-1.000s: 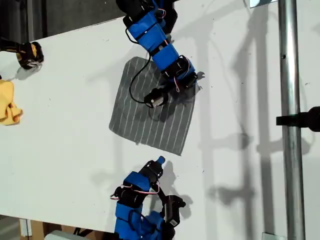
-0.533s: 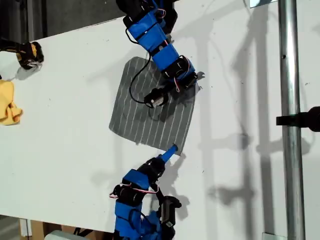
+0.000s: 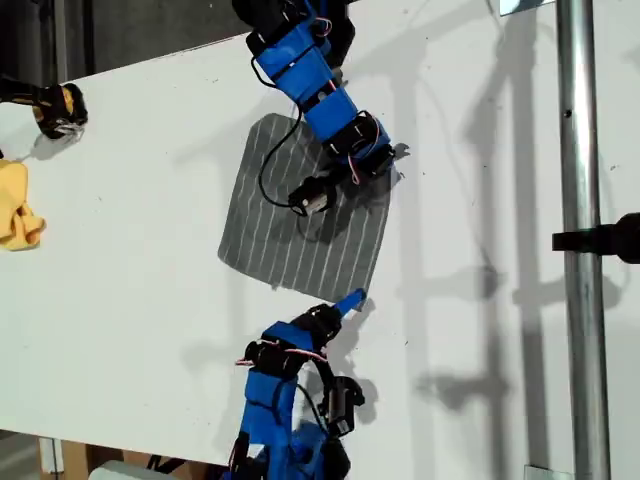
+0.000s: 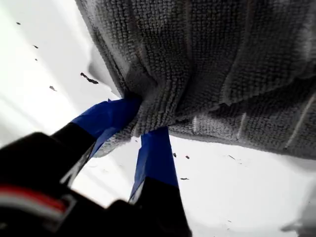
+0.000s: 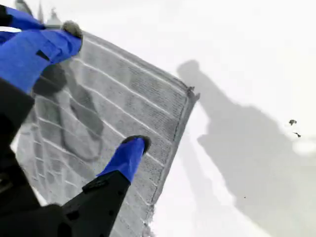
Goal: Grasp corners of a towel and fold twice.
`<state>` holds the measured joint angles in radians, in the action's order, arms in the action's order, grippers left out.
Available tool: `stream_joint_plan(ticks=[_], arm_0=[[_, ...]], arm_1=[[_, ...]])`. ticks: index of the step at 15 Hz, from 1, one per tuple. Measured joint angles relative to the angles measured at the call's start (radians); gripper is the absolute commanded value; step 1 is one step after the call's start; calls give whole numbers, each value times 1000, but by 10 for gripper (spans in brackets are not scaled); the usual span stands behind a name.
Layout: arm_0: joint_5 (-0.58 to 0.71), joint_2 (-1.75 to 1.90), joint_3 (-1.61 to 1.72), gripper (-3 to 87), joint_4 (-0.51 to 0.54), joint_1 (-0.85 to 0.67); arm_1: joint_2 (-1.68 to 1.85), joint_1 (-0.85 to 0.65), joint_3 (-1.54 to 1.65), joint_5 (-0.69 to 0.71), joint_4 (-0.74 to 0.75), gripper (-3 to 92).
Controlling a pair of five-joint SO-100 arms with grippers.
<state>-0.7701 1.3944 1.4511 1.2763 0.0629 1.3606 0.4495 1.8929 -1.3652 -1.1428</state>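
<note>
The dark grey, white-striped towel (image 3: 290,230) lies flat on the white table (image 3: 130,300). My first gripper (image 3: 394,157) reaches in from the exterior view's top and sits at the towel's upper right corner. In the first wrist view its blue fingers (image 4: 155,148) are shut on a bunched fold of towel (image 4: 222,59). My second gripper (image 3: 350,300) comes from the exterior view's bottom and stands open at the towel's lower right corner (image 3: 360,306). In the second wrist view its jaws (image 5: 106,86) are spread over the striped cloth (image 5: 118,108), with a corner (image 5: 190,93) just beyond them.
A small yellow cloth (image 3: 15,215) and a black-and-yellow object (image 3: 55,108) lie at the exterior view's far left. A vertical metal pole (image 3: 575,240) with a black clamp (image 3: 610,238) stands at the exterior view's right. The table's front edge runs just below the second arm.
My second arm has stretched from the table's front edge up to the towel's lower right corner. My first gripper and the towel have not moved.
</note>
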Motion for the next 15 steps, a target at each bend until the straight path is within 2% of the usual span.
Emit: stream_joint_plan(ticks=[6,15], arm_0=[[-18,-316,-229,345,37,20],[-14,-396,-265,333,52,5]], arm_1=[[-5,0,-14,0,0,0],[-5,5,-18,0,0,0]])
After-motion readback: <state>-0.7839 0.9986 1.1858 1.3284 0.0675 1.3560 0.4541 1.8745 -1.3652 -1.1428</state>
